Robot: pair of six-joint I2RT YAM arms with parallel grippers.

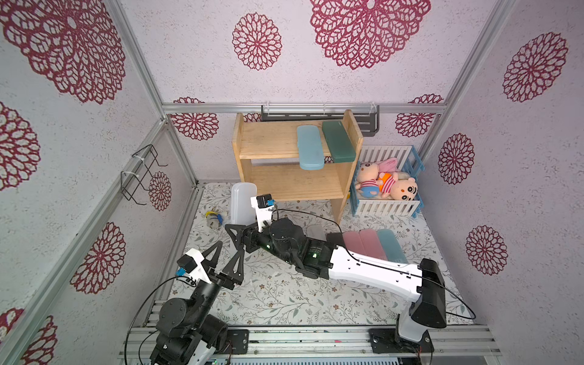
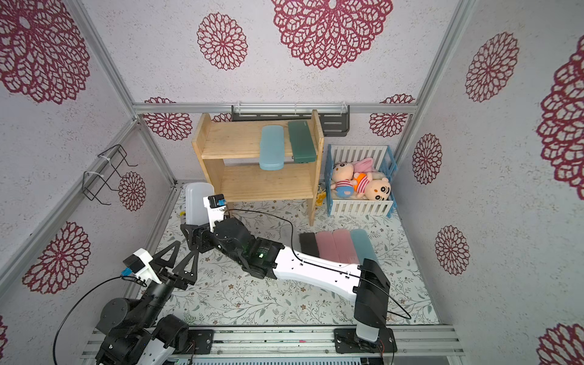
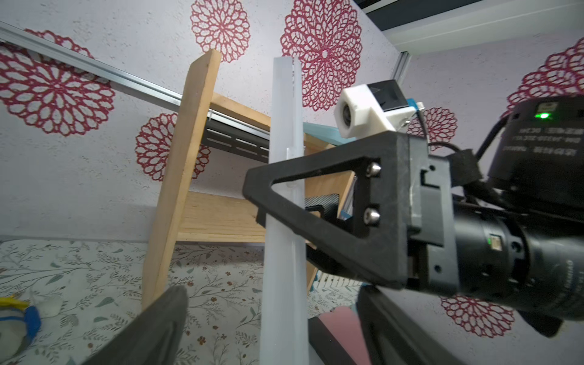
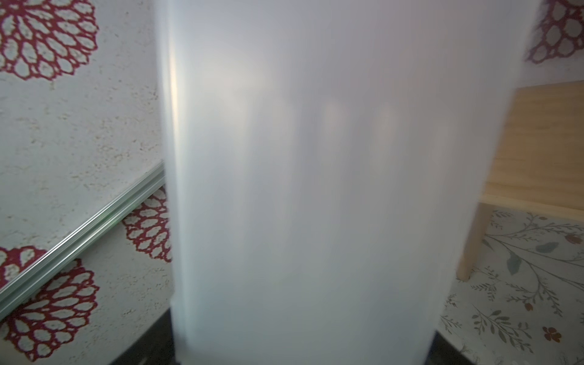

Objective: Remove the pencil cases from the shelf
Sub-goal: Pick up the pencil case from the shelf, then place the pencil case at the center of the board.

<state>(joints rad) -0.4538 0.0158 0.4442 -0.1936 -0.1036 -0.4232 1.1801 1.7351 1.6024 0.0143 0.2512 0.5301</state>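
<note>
Over the floral mat [image 1: 284, 300], the frosted case [image 1: 242, 202] stands seemingly on end.

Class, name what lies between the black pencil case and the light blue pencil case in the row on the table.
Two pink pencil cases, side by side, fill that stretch; both top views show them.

Shelf [image 1: 268, 142] stood at back of table [image 1: 284, 300], two cases [image 1: 310, 147] on upper tier's right end. Crate [image 1: 385, 207] sat right of it, four cases [image 2: 339, 245] rowed before. Upright case [image 1: 241, 202] stood front-left.
</note>
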